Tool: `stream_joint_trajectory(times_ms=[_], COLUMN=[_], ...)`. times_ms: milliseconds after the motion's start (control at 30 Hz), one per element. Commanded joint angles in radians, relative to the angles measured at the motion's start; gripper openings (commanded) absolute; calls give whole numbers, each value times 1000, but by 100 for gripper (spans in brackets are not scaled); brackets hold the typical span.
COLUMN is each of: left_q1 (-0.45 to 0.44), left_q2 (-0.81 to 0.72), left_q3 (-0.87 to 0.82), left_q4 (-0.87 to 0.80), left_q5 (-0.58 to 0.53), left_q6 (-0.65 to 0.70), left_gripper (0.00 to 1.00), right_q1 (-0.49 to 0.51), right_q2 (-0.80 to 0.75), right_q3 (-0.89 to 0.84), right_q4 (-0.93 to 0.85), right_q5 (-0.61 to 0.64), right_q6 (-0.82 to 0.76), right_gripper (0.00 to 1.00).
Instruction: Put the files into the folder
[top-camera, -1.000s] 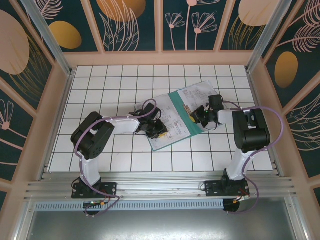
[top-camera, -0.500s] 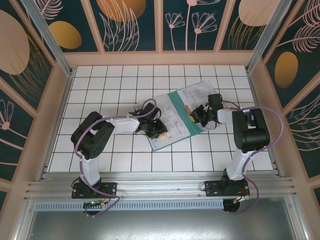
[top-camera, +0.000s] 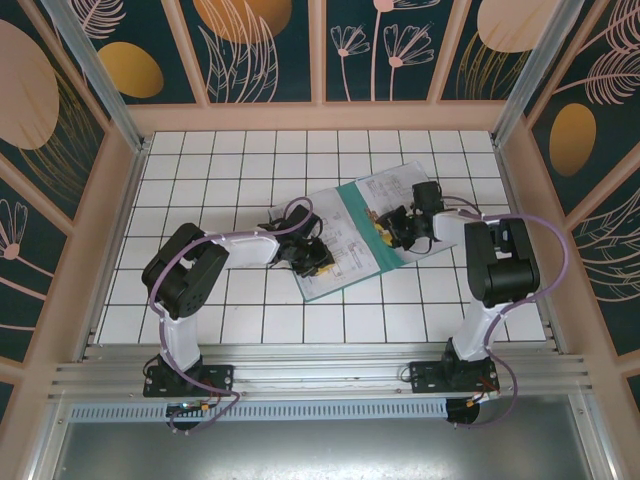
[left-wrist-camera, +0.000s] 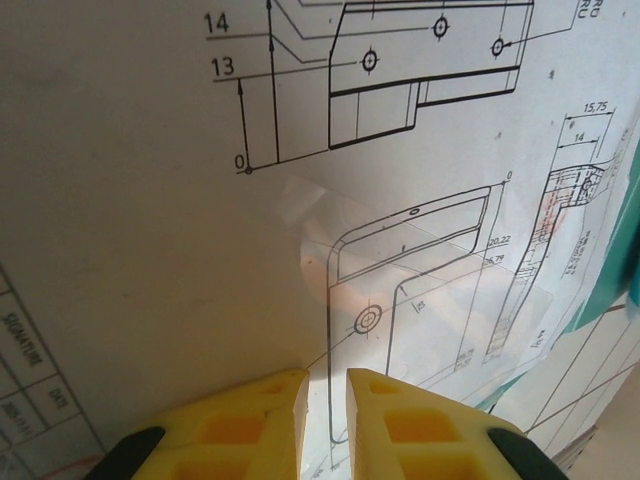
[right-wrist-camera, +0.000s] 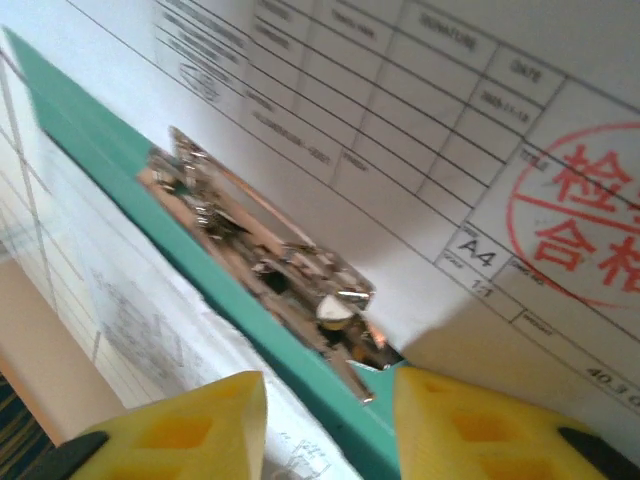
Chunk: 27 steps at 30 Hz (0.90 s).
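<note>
Top external showed you the open folder (top-camera: 358, 222) mid-surface (top-camera: 200, 170) with the files (top-camera: 395, 190) lying on it, left wrist showed the left pincer (left-wrist-camera: 326, 385) nearly closed over a printed sheet, grip impossible to tell, and right wrist showed the right pincer (right-wrist-camera: 328, 385) released, fingers spread before the metal clip (right-wrist-camera: 270, 250).

Files (left-wrist-camera: 150, 250) — "13", "14", seemingly "A4".

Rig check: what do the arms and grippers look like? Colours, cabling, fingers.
Both match: left arm and right arm have white tubular links, bulky black joint housings and a purple cable looping alongside. The left gripper and right gripper have black bodies and yellow block fingers with square recesses and black bases. No legible markings.
</note>
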Motion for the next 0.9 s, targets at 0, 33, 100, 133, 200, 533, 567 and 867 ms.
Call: stream_joint_trajectory(times_ms=[0,33,100,133,200,533,567,867], left_q1=[28,36,55,66,86,172,174,175], left_q2=[14,7,-4,-8,-16,-2,3,47], left_q3=[-6,-9,-7,1,14,43,49,141], left_q4=[-120,-132,-169,-200,-251,-348,-349,-400], left_q5=[-64,-74,-100,-121,-161,-264,-268,-323], left_q6=[42,55,94,121,171,289,289,300], left_gripper=[20,20,20,20,20,20,20,24], right_q1=[4,5,5,5,5,51,61,160], right_q2=[-91,-110,-141,-154,-176,-233,-232,-174], right_q3=[25,20,1,-11,-46,-214,-223,-243], right_q4=[-13,-5,11,13,31,103,103,154], right_q5=[26,25,19,16,0,-105,-110,-154], right_q6=[-42,-55,-82,-98,-121,-198,-204,-201], right_gripper=[45,46,47,47,47,46,46,46])
